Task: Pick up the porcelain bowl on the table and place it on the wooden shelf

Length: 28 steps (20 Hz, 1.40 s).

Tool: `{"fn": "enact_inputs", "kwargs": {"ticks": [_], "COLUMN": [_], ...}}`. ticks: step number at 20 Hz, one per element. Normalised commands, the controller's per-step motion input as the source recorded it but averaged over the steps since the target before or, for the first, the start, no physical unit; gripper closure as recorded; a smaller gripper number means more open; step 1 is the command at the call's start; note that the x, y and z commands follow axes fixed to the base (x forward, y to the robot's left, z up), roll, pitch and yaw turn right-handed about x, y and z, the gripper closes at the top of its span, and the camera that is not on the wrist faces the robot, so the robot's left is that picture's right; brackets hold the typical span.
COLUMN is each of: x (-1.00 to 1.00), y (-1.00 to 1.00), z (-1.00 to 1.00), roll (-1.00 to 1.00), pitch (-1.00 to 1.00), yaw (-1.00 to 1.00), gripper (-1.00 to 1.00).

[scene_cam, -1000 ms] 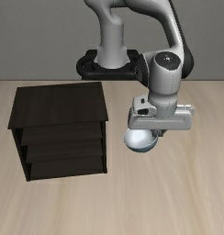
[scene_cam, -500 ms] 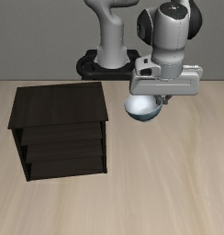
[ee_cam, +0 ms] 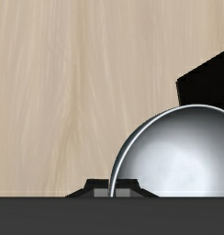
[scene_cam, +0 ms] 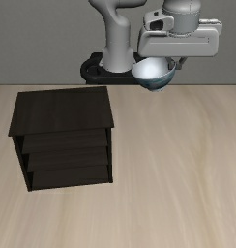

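lifted since a second ago, your gripper (scene_cam: 162,64) hangs high over the table (scene_cam: 178,184), clamped on the porcelain bowl (scene_cam: 149,75), to the exterior view's right of the wooden shelf (scene_cam: 64,111).

Exterior view high, frontal, wrist view downward (both share shelf (scene_cam: 64,111) (ee_cam: 207,84))

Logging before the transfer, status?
Gripper shut on porcelain bowl. Bowl in the air, off the table, to the exterior view's right of the wooden shelf. Nothing between them.
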Motion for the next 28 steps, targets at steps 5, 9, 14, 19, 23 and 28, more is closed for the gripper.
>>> {"fn": "enact_inputs", "kwargs": {"ticks": [5, 9, 14, 19, 23, 28], "x": [0.00, 0.00, 0.00, 0.00, 0.75, 0.20], "y": [-0.80, -1.00, -1.00, -1.00, -0.25, -0.40], "z": [0.20, 0.00, 0.00, 0.00, 0.00, -0.40], "roll": [0.00, 0.00, 0.00, 0.00, 0.00, 0.00], "pitch": [0.00, 0.00, 0.00, 0.00, 0.00, 0.00], "yaw": [0.00, 0.00, 0.00, 0.00, 0.00, 0.00], "gripper": [1.00, 1.00, 1.00, 1.00, 1.00, 1.00]}}
